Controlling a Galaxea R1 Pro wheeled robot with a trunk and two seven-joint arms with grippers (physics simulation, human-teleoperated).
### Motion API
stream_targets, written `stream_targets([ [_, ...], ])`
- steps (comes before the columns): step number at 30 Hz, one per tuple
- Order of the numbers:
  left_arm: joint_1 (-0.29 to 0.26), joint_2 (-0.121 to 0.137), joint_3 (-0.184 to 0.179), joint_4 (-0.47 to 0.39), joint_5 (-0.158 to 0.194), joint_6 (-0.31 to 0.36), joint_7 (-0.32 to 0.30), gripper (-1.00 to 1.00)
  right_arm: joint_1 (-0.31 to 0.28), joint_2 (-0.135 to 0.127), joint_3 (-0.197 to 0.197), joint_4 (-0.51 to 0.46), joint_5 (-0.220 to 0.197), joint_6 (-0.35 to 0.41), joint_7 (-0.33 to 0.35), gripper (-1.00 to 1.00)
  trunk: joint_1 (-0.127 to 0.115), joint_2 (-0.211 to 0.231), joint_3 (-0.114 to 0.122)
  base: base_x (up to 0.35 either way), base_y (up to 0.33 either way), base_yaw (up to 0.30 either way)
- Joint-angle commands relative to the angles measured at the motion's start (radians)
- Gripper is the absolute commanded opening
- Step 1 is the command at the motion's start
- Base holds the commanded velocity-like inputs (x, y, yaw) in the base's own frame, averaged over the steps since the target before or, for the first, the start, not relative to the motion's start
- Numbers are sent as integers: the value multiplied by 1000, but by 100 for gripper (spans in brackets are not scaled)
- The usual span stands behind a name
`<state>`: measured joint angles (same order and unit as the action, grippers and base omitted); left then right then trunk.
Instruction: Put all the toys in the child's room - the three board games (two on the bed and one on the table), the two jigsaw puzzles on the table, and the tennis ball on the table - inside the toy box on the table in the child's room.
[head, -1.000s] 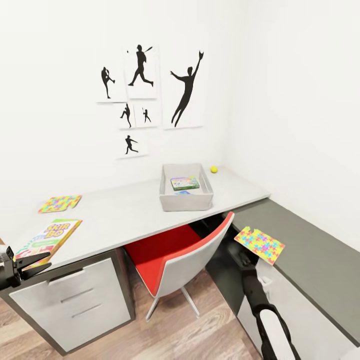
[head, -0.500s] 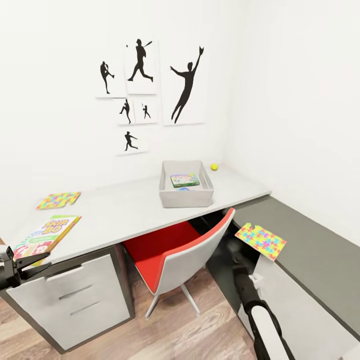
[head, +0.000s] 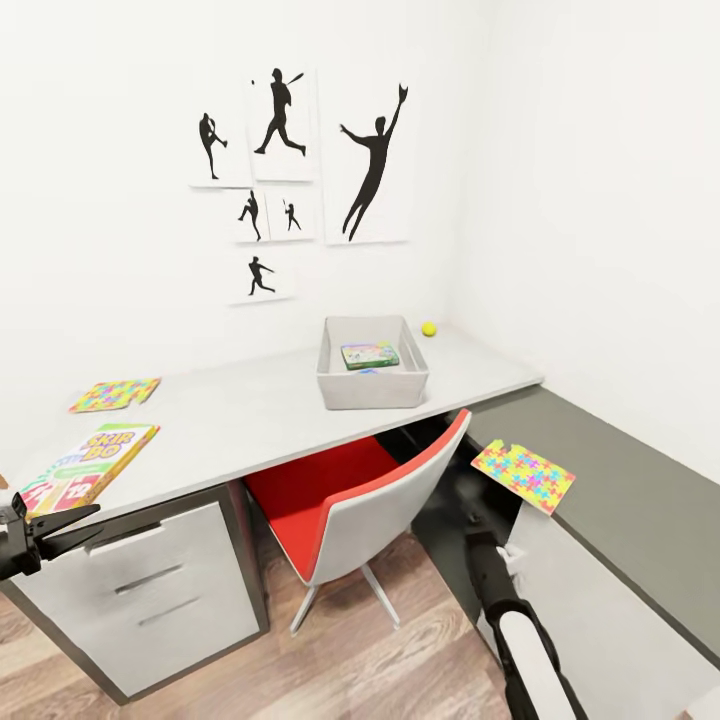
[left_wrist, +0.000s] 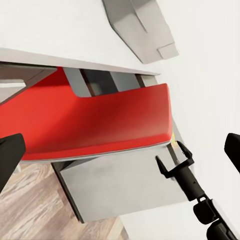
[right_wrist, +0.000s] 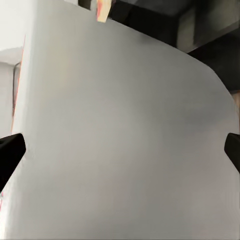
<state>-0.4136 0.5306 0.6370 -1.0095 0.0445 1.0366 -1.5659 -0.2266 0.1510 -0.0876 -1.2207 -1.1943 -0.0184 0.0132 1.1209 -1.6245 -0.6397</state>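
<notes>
The toy box (head: 372, 378) near the table's (head: 250, 415) back right corner holds a board game (head: 369, 354); both pincers spread wide, empty.

The left gripper (head: 62, 525) is cut off at nine o'clock. The game (head: 369, 354) inside the toy box (head: 372, 388) is too small to read.

The grey worktop (head: 260, 415) carries a toy box (head: 372, 378) with the tennis ball (head: 429, 328) at its 1 o'clock; at 9 o'clock lie a jigsaw puzzle (head: 114, 394) and a board game (head: 88, 467).
</notes>
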Motion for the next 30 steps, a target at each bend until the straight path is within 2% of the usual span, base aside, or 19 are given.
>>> stream_targets([
  [1, -1, 0, 1, 0, -2, 11, -5, 100, 0, 1, -4, 0, -28, -14, 29, 100, 0, 0, -1, 0, 0, 0],
  [7, 0, -7, -5, -4, -1, 11, -5, 100, 1, -3, -8, -1, -108, -55, 97, 100, 0, 0, -1, 0, 0, 0],
  [10, 0, -12, -7, -22, 0, 11, -5, 100, 2, -7, -8, -4, -127, -60, 106, 100, 0, 0, -1, 0, 0, 0],
  [14, 1, -23, -28, -44, 0, 11, -5, 100, 5, -8, -9, -10, -135, -65, 111, 100, 0, 0, -1, 0, 0, 0],
  [19, 1, -30, -71, -55, 0, 10, -5, 100, 9, -3, -8, -26, -130, -97, 113, 100, 0, 0, -1, 0, 0, 0],
  [25, 1, -32, -83, -59, 0, 7, -5, 100, 16, -10, -5, -46, -138, -184, 133, 100, 0, 0, -1, 2, 0, 0],
  [30, 1, -41, -85, -60, 0, 6, -5, 100, 18, -13, -7, -47, -140, -201, 185, 100, 0, 0, -1, 66, 4, 0],
])
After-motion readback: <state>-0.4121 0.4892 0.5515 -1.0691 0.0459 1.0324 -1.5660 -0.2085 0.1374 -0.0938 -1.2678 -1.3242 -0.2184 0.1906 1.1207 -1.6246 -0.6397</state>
